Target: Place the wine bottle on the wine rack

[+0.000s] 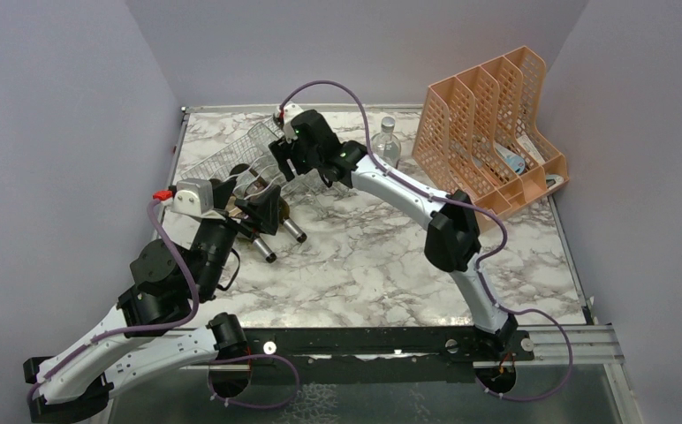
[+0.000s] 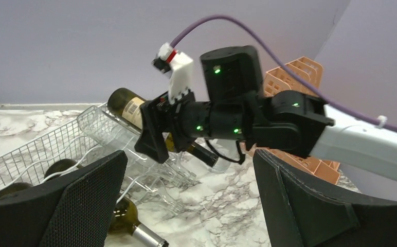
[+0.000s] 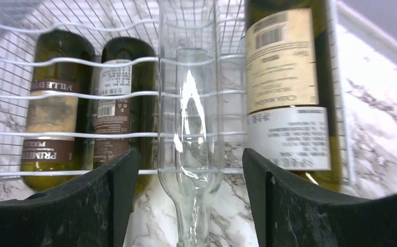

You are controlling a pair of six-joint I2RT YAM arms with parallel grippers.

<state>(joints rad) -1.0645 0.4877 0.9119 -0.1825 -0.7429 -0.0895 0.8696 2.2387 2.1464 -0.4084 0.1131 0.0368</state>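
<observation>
1. Left gripper (image 1: 263, 208): held at the left of the table (image 1: 364, 265), by the near side of the wine rack. Its fingers (image 2: 78, 206) are shown spread wide with nothing between them. This is shown in the left wrist view.
2. Wine rack (image 1: 218, 163): white wire, placed at the far left of the table. From the top view much of it is masked by both arms.
3. Two dark bottles (image 3: 52, 108): laid side by side in the rack's near part, behind the wavy wires. Their brown labels are shown only in the right wrist view. From above, parts of the bodies and two necks (image 1: 291, 230) are seen, the necks jutting onto the marble.
4. Clear glass bottle (image 3: 190, 128): laid in the rack next to the dark pair, neck toward the right wrist camera.
5. Green wine bottle (image 3: 286, 77): cream-labelled, laid at the rack's far side.
6. Right gripper (image 1: 283, 159): jaws parted, one on either side of the clear bottle's neck, a gap left on both sides. Nothing is gripped.
7. Plastic bottle (image 1: 387, 140): upright, at the far edge, seen from above and partly in the left wrist view.
8. Peach file holder (image 1: 488, 132): far right, partly hidden by the right arm in the left wrist view.
</observation>
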